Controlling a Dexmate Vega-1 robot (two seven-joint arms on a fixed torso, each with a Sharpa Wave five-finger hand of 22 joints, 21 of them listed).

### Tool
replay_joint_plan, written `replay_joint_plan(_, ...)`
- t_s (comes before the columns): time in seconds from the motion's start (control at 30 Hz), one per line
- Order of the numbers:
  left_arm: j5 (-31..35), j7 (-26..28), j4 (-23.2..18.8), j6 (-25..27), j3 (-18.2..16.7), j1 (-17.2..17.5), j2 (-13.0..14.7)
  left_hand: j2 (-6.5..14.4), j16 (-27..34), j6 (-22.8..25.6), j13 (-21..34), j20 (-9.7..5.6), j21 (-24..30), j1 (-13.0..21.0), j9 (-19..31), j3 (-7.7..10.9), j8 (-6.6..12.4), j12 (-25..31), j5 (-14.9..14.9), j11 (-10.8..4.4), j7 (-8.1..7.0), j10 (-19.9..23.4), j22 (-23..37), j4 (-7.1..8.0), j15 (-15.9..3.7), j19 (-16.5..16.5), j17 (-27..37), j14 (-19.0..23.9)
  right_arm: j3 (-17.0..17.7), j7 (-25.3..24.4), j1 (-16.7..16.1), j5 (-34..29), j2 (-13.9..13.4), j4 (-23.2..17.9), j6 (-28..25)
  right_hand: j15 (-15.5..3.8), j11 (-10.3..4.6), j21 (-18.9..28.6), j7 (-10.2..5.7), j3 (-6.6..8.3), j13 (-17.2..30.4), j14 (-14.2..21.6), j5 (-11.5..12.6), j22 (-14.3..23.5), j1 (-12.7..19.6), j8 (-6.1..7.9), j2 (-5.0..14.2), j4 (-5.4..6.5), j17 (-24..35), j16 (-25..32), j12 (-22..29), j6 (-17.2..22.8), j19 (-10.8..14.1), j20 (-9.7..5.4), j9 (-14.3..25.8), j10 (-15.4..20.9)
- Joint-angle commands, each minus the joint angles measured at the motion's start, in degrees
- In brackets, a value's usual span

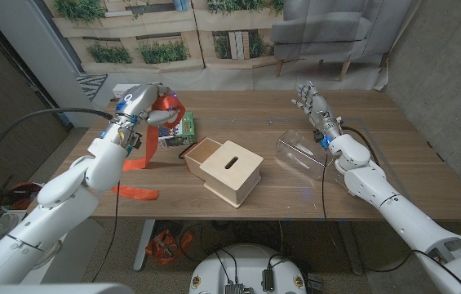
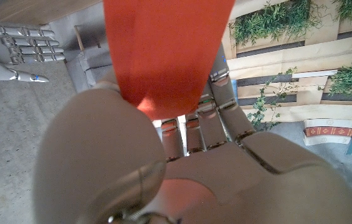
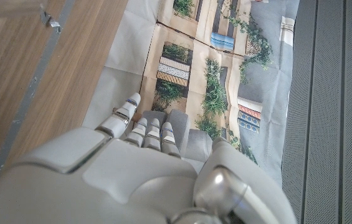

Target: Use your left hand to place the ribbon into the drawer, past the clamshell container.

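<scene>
My left hand [image 1: 148, 104] is raised over the table's left side and grips an orange-red ribbon [image 1: 138, 155]. The ribbon hangs down from the hand and its tail lies on the table near the front edge. In the left wrist view the ribbon [image 2: 166, 50] runs between my left hand's [image 2: 182, 155] fingers. The wooden drawer [image 1: 201, 154] stands pulled out of a light wooden box [image 1: 232, 173] at the table's middle. A clear clamshell container [image 1: 302, 154] lies right of the box. My right hand [image 1: 313, 104] stands beyond the container with fingers spread, holding nothing; the right wrist view shows its palm [image 3: 138, 174].
A green packet [image 1: 178, 129] lies behind the drawer, under my left hand. The wooden table [image 1: 238, 110] ends at a printed backdrop wall, with a grey armchair [image 1: 336, 33] behind. My right hand [image 2: 14, 53] also appears in the left wrist view.
</scene>
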Motion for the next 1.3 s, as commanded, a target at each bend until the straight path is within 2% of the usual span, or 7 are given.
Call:
replay_joint_plan(0.03,-1.4,2.1,3.3,-5.4,2.1,-2.1,2.7,0.2,-0.6,0.8,0.4,-5.78,0.3,0.0,1.8,4.05,1.08,-0.4,0.4,-12.31,-0.17,12.2,0.0,3.58,-12.31,0.0,0.1,8.0,0.1,0.0,-0.3,0.0,-0.3,-0.6,0.2,0.00,-0.19,-0.2,0.23,0.37,0.4,0.5,-0.1,0.1,-0.1,0.15,0.04,-0.06,0.0,-0.2,0.3,0.6,0.7,-0.77,0.3,0.6)
replay_joint_plan(0.3,-2.1,3.1,5.5,-7.8,4.3,-4.3,3.9,0.1,-1.1,0.9,0.7,-5.72,0.2,-0.3,1.6,4.42,0.93,-1.0,0.5,-12.70,-0.30,12.2,0.0,3.61,-12.30,-0.1,0.2,8.1,0.0,0.1,0.0,-0.1,-0.3,-0.7,0.2,-0.07,0.05,-0.2,0.25,0.43,0.4,0.5,-0.1,0.1,-0.1,0.15,0.01,-0.08,0.0,-0.2,0.3,0.6,0.8,-0.79,0.3,0.6)
replay_joint_plan(0.87,-5.0,2.9,10.2,-11.8,10.3,-10.1,5.6,-0.1,-2.2,1.0,0.9,-5.48,0.0,-0.8,1.4,5.01,0.82,-1.7,0.7,-12.51,-0.35,12.4,-0.1,3.63,-12.29,-0.4,0.2,8.2,0.1,0.7,0.7,0.1,-0.2,0.0,0.5,-0.12,0.02,-0.2,0.24,0.56,0.4,0.6,-0.1,0.1,-0.2,0.15,-0.04,-0.14,0.0,-0.2,0.3,0.6,0.8,-0.74,0.3,0.6)
replay_joint_plan(1.3,-9.5,-0.7,12.5,-13.7,14.0,-13.6,6.9,-0.2,-2.8,1.1,1.1,-5.36,-0.1,-1.1,1.2,5.46,0.75,-2.3,0.8,-12.68,-0.33,12.7,-0.1,3.60,-12.34,-0.4,0.2,8.5,0.0,1.1,1.4,-0.1,0.1,1.1,0.8,-0.16,0.11,-0.2,0.21,0.65,0.4,0.6,-0.2,0.1,-0.2,0.15,-0.07,-0.17,0.0,-0.2,0.3,0.6,0.8,-0.73,0.3,0.7)
